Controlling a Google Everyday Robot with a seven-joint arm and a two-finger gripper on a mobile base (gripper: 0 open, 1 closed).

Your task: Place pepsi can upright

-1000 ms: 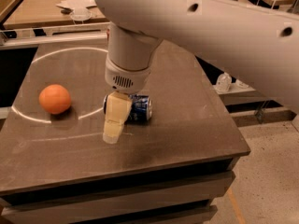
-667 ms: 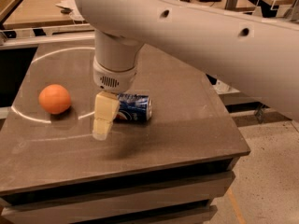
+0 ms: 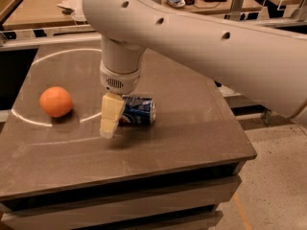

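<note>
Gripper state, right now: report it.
Gripper: cannot be told, open or shut. It hangs low over the grey tabletop, at one end of the dark blue aluminium Pepsi can, which lies on its side.

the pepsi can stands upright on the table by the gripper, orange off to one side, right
No: the camera view shows the pepsi can lying on its side, not upright. It is on the table by the gripper, orange off to one side.
</note>
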